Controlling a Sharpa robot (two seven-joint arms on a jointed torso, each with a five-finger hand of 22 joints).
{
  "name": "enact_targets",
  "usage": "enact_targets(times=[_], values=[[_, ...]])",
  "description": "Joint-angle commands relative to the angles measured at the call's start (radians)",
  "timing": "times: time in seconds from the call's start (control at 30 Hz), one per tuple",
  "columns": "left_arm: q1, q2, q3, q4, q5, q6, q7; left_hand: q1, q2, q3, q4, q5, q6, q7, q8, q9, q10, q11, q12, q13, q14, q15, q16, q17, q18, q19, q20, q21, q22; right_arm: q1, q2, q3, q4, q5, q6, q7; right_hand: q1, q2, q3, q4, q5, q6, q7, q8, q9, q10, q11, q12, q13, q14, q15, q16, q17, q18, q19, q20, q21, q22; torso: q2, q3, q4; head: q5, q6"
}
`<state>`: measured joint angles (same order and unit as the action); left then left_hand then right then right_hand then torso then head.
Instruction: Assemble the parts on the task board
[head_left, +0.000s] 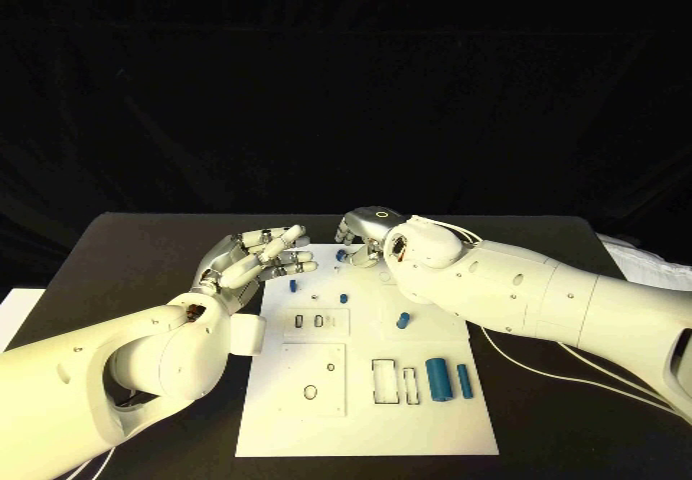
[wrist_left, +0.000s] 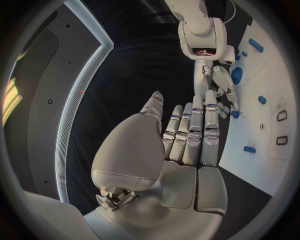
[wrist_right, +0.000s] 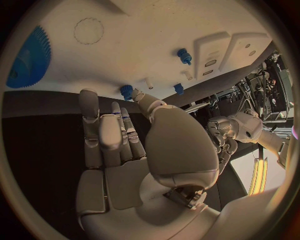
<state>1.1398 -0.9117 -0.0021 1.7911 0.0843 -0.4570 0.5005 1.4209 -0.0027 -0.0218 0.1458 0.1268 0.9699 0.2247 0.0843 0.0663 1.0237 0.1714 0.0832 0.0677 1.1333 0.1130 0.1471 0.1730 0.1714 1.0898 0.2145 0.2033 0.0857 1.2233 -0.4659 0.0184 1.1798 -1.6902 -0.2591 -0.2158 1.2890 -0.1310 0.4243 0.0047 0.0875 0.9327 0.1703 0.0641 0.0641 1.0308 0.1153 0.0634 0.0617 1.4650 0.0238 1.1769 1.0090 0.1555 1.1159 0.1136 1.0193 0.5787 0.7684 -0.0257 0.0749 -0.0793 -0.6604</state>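
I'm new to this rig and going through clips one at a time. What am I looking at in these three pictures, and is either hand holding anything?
This is a two-armed robot at a black table. The square picture comes from a camera on its head, looking down. The two round ones come from cameras at each wrist, looking along that arm's own hand.

The white plate is the task board. On it lie small blue parts: two blue cylinders side by side near the robot, a smaller blue piece further up, and a few tiny ones toward the far edge. A blue toothed wheel shows in the right wrist view.

The left hand hovers at the board's far left corner, fingers apart, holding nothing. The right hand reaches over the board's far edge; its fingertips are near a small blue piece, but I cannot tell whether it grips it.
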Motion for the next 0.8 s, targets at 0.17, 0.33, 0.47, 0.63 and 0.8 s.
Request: enact_targets(times=[0.17,0.33,0.47,0.63,0.8], values=[[0.002,-0.003,0.001,0.001,-0.004,0.02,0.001,0.004,0.003,0.0,-0.006,-0.001,0.001,0.005,-0.006,-0.001,-0.003,0.003,-0.005,-0.001,0.001,0.005,-0.007,0.001,0.008,0.004,0.003,-0.004,-0.001,0.0,-0.062,0.002,0.067,0.025,-0.074,0.021,0.022,0.004,-0.021,-0.001,0.02,0.016,0.004,0.005,0.005,0.009,0.001,0.014,0.004,0.007,0.005,-0.008,-0.014,0.021,-0.007,0.004,-0.01,-0.017,-0.001,0.0002,-0.0015,-0.003,0.002],[0.002,-0.009,0.001,0.0,-0.006,0.03,0.0,0.004,0.003,0.0,-0.007,-0.001,0.001,0.005,-0.007,-0.001,-0.003,0.003,-0.006,-0.001,0.0,0.005,-0.008,0.002,0.008,0.004,0.003,-0.005,-0.002,0.001,-0.175,0.016,0.173,0.1,-0.091,0.009,0.026,0.007,-0.018,0.006,0.047,0.041,0.006,0.004,0.005,0.089,-0.008,0.044,0.012,0.029,-0.001,0.046,0.053,0.011,0.031,0.0,0.034,0.046,-0.003,0.0008,-0.0076,-0.002,0.002],[0.002,-0.013,0.001,0.001,-0.017,0.042,-0.001,0.005,0.002,-0.001,-0.011,-0.001,0.0,0.006,-0.009,-0.001,-0.005,0.004,-0.008,-0.001,-0.004,0.006,-0.012,0.003,0.007,0.002,0.004,-0.008,-0.003,0.006,-0.263,0.029,0.244,0.195,-0.059,-0.012,0.01,-0.012,-0.036,0.019,0.063,0.035,-0.003,0.001,0.004,0.234,-0.035,0.118,0.05,0.049,-0.025,0.119,0.146,-0.009,0.099,-0.01,0.115,0.173,-0.006,0.0016,-0.0166,0.0,0.001],[0.002,-0.014,0.001,0.001,-0.024,0.048,-0.002,0.005,0.002,-0.001,-0.011,-0.001,0.0,0.006,-0.009,-0.001,-0.005,0.004,-0.008,-0.001,-0.004,0.006,-0.012,0.003,0.007,0.002,0.004,-0.008,-0.003,0.014,-0.334,0.035,0.277,0.271,0.012,-0.053,-0.017,-0.049,-0.118,0.046,0.104,0.045,-0.035,0.005,0.005,0.361,-0.072,0.265,0.172,0.064,-0.057,0.199,0.249,-0.037,0.182,-0.04,0.22,0.335,-0.01,0.003,-0.0232,-0.001,0.003],[0.002,-0.013,0.001,-0.002,-0.025,0.052,-0.003,0.005,0.003,-0.002,-0.013,-0.001,-0.001,0.006,-0.01,-0.001,-0.006,0.005,-0.009,-0.001,-0.006,0.007,-0.015,0.003,0.007,0.001,0.005,-0.01,-0.004,0.016,-0.351,0.036,0.263,0.283,0.064,-0.084,0.03,-0.015,-0.241,0.104,0.108,0.025,-0.03,0.007,0.005,0.269,-0.064,0.816,0.778,0.071,-0.054,0.28,0.356,-0.057,0.222,-0.039,0.3,0.457,-0.009,0.0029,-0.0231,-0.004,0.003]])
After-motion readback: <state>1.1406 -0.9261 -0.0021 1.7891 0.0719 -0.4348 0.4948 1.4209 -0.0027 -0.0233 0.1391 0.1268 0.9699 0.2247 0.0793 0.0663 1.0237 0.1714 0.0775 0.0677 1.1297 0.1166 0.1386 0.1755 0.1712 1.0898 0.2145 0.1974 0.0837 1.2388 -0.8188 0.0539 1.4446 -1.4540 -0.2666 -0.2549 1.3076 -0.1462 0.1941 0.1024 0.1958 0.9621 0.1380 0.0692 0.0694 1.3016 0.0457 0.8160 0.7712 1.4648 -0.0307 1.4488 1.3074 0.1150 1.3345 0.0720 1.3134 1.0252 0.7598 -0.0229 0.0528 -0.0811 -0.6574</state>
